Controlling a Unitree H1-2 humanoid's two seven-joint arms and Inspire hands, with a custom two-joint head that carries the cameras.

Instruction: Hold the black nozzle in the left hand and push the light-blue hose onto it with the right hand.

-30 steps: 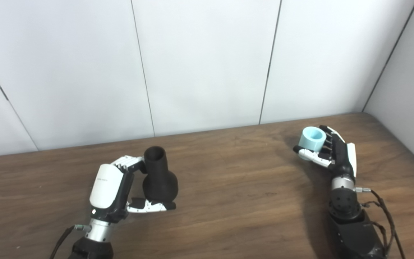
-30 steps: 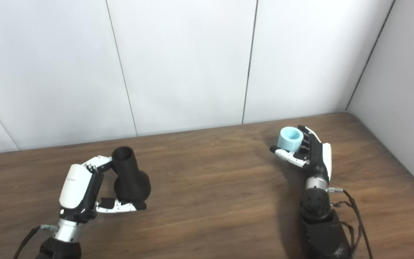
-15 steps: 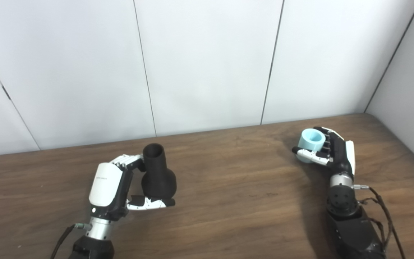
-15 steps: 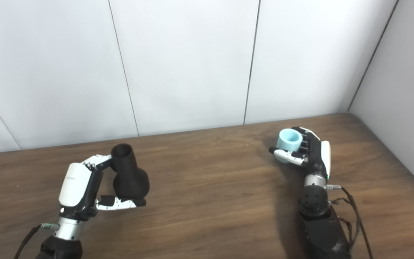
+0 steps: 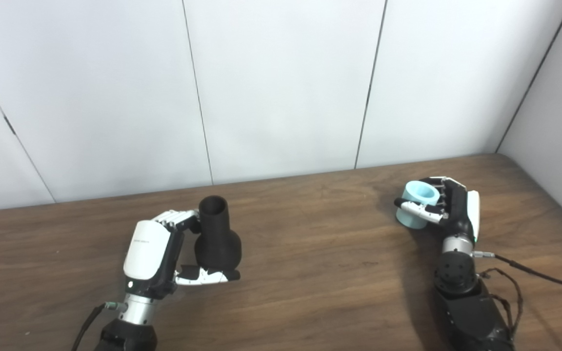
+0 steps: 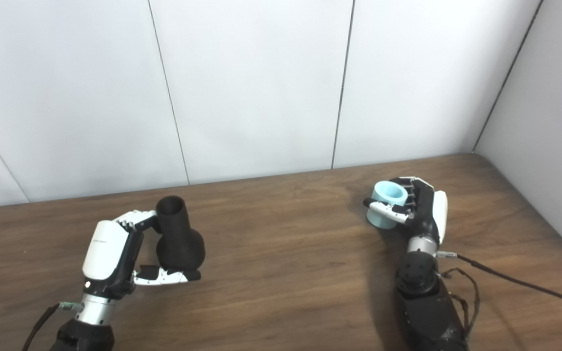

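The black nozzle is held upright above the wooden table at the left, its open neck pointing up. My left hand wraps it from the left, fingers against the neck and thumb under the bulb's front. The light-blue hose, a short wide tube with its opening up, is at the right. My right hand is shut on it, thumb across its front and fingers behind. Its lower end sits at or just above the table. The two parts are far apart.
White wall panels rise behind the table's far edge, and a side wall closes the right corner. A black cable trails from my right forearm across the table to the right. Bare wood lies between the hands.
My right hand has closed on the hose. The left hand and nozzle have held still; the camera shifted slightly.
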